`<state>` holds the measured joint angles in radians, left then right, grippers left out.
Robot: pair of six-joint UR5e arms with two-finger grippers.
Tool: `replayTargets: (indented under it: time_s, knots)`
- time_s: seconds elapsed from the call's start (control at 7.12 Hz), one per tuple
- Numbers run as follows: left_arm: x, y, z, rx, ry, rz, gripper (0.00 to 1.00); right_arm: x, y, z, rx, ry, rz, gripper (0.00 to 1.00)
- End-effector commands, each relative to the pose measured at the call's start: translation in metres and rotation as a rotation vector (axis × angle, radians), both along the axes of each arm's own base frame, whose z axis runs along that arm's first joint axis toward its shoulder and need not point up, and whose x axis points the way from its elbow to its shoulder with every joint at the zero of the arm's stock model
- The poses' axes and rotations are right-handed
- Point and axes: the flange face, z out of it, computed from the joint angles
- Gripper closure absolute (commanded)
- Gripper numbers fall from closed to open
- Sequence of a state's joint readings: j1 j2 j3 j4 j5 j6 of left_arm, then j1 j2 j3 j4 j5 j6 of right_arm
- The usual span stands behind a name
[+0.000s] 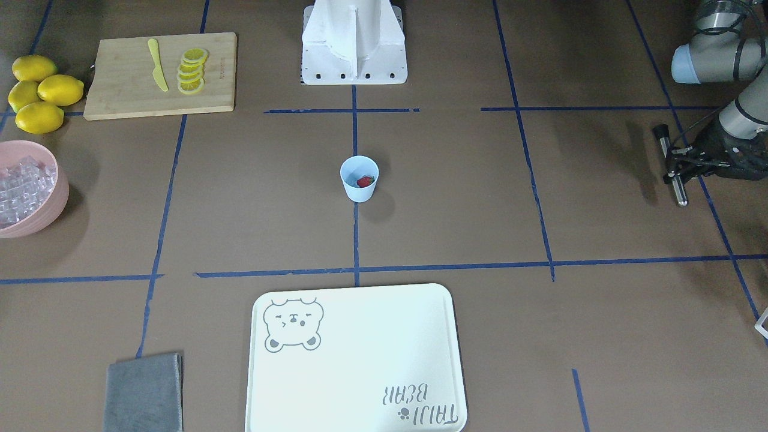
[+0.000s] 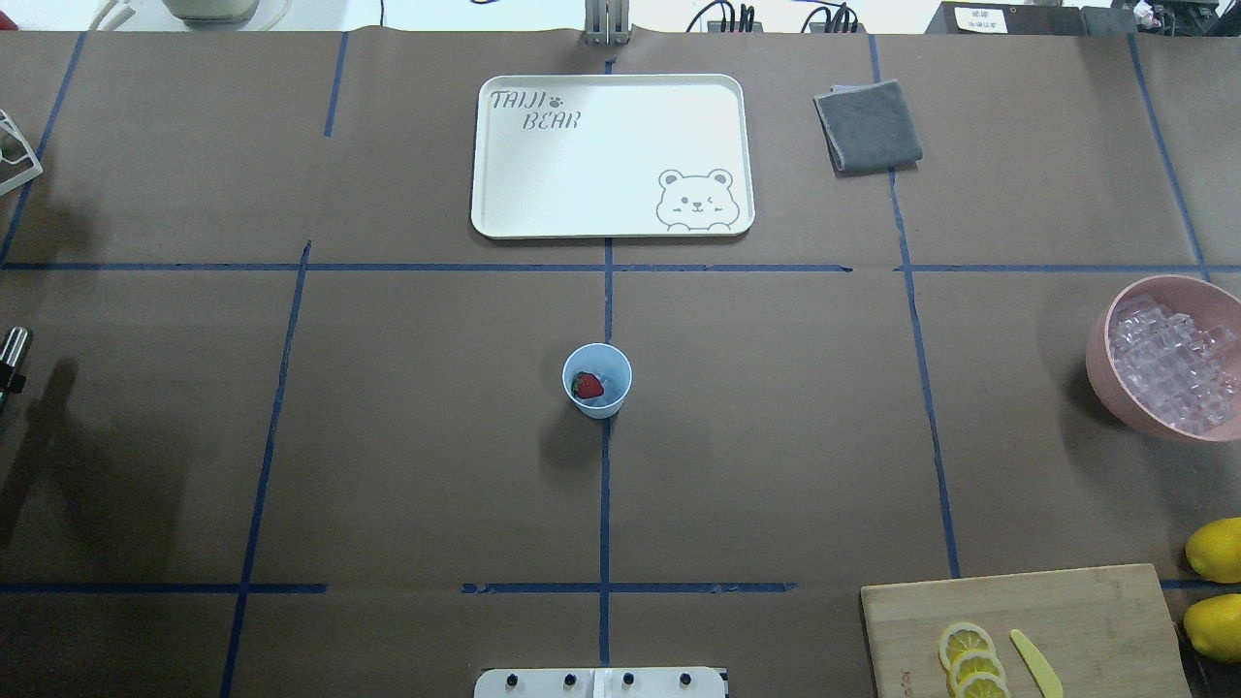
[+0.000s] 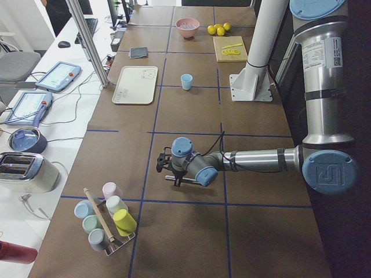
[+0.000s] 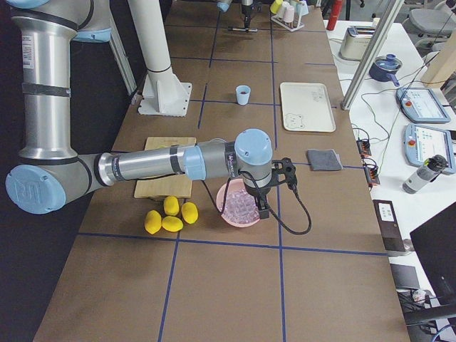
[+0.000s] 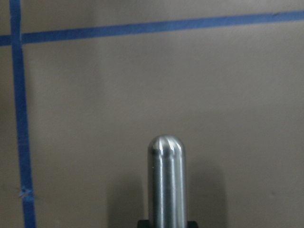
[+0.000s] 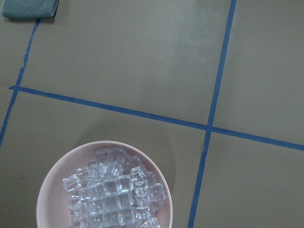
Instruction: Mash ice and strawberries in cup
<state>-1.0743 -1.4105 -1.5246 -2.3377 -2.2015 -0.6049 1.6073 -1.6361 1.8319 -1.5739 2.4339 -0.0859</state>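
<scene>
The pale blue cup (image 1: 359, 178) (image 2: 597, 380) stands upright at the table's middle with a red strawberry (image 1: 364, 180) (image 2: 586, 386) inside. The ice (image 1: 21, 186) (image 2: 1173, 364) (image 6: 114, 194) is piled in a pink bowl (image 1: 57, 201) (image 6: 52, 187) at the table's right end. My left gripper (image 1: 677, 171) (image 3: 174, 172) hovers far off at the left end, shut on a metal rod (image 1: 672, 165) (image 5: 166, 185) whose rounded tip points forward. My right gripper (image 4: 262, 208) hangs over the pink bowl, open.
A white bear tray (image 2: 601, 165) lies beyond the cup, with a folded grey cloth (image 2: 868, 126) to its right. A wooden board (image 1: 132, 90) holds lemon slices (image 1: 192, 71) and a yellow knife (image 1: 158, 66), with whole lemons (image 1: 42, 90) beside it. A rack of cups (image 3: 107, 217) stands past my left gripper.
</scene>
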Motion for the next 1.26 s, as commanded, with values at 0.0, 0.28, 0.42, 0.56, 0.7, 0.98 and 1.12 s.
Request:
replayTargets:
  time_s: [0.0, 0.28, 0.42, 0.56, 0.7, 0.98, 1.12]
  knots:
    - [-0.025, -0.002, 0.013, -0.019, -0.015, -0.046, 1.0, -0.001, -0.001, -0.001, 0.002, 0.0, -0.001, 0.01]
    - [-0.028, -0.008, 0.024, -0.05, -0.031, -0.059, 1.0, -0.001, -0.002, -0.001, 0.002, 0.0, -0.001, 0.01]
    - [-0.026, -0.013, 0.02, -0.046, -0.029, -0.061, 1.0, -0.001, -0.001, 0.0, 0.001, -0.001, -0.001, 0.01]
    - [-0.025, -0.015, 0.018, -0.043, -0.026, -0.06, 1.0, -0.001, -0.002, -0.001, 0.002, 0.0, -0.001, 0.01]
    - [-0.023, -0.019, 0.014, -0.037, -0.023, -0.061, 1.0, -0.001, -0.002, -0.001, 0.002, 0.0, -0.001, 0.01]
    - [-0.02, -0.025, 0.009, -0.033, -0.02, -0.062, 1.0, -0.001, -0.002, -0.001, 0.002, 0.0, -0.001, 0.01]
    - [-0.019, -0.027, 0.008, -0.03, -0.019, -0.062, 0.96, -0.001, -0.002, -0.001, 0.002, 0.0, -0.001, 0.01]
